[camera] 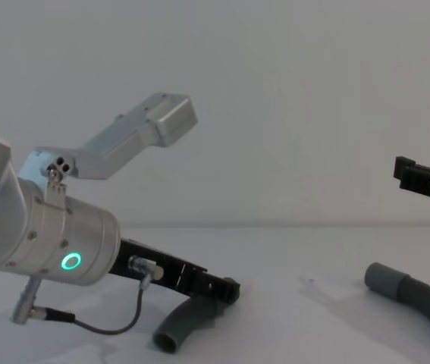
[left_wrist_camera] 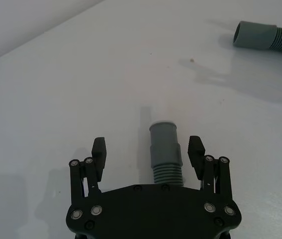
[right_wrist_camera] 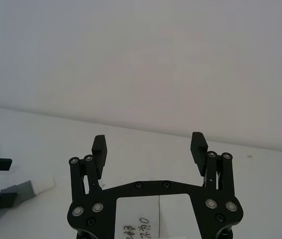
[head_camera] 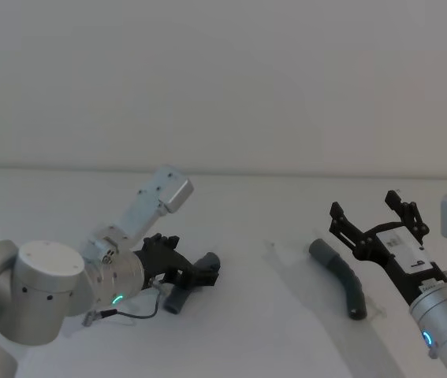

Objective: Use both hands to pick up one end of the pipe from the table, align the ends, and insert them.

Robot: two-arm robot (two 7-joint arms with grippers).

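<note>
Left pincer [left_wrist_camera: 147,145] straddles one pipe piece [left_wrist_camera: 164,149], wide, not touching it. Right pincer [right_wrist_camera: 149,144] is wide too and aloft, its label [right_wrist_camera: 158,219] scribble unreadable. Open tabletop [head_camera: 262,331] lies between.

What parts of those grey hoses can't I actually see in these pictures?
Left hose: chest view, upper end hidden behind the left gripper; left wrist view, near end runs under that gripper's body.
Right hose: chest view, near end cut off by the right edge.

Open stretch of table [head_camera: 262,315] between left pipe piece [head_camera: 176,301] and right pipe piece [head_camera: 343,274].
</note>
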